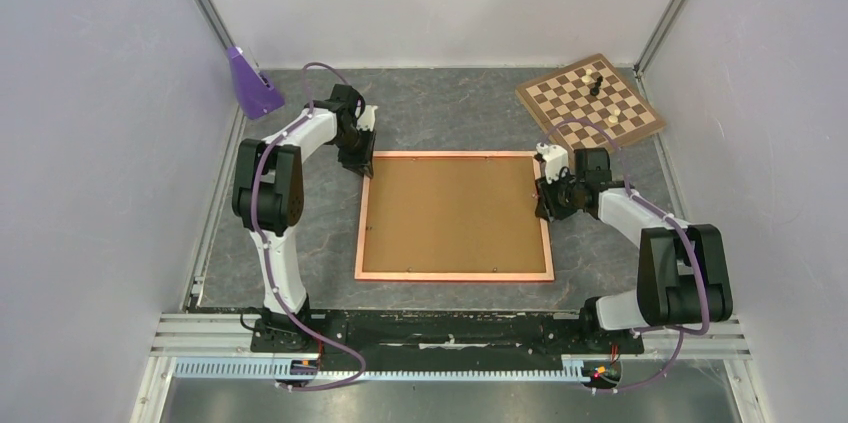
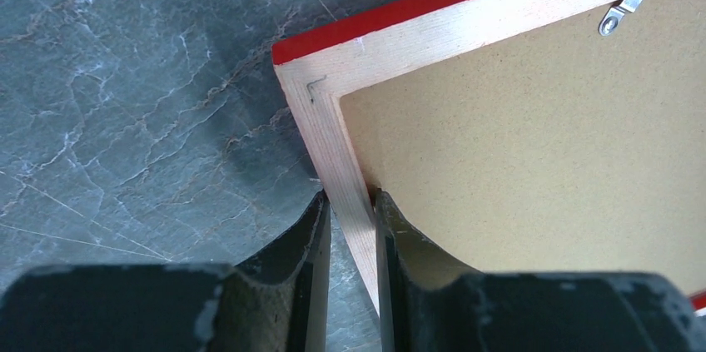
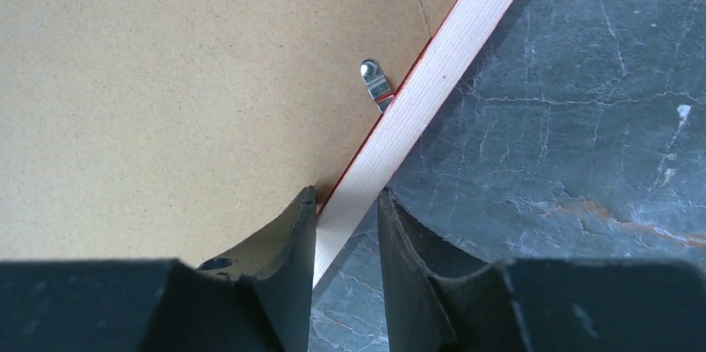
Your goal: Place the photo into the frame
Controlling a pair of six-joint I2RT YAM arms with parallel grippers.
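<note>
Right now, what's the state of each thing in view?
frame, lying flat, back up.
board, seated in the frame, covering the opening.
photo, not visible.
left tool, shut on the frame's left rail near the far corner.
right tool, astride the right rail; grip unclear.
chessboard, flat at far right.
pieces, a few, standing on the chessboard.

Top view: the frame [image 1: 455, 274] lies back up, its front face against the worktop [image 1: 450, 108] and unseen. The backing board [image 1: 452, 213] covers whatever sits beneath. The chess pieces [image 1: 596, 84] are too small to identify. Right wrist view: cannot tell whether the right fingers [image 3: 287, 244] actually pinch the rail. Both wrist views crop the frame.
</note>
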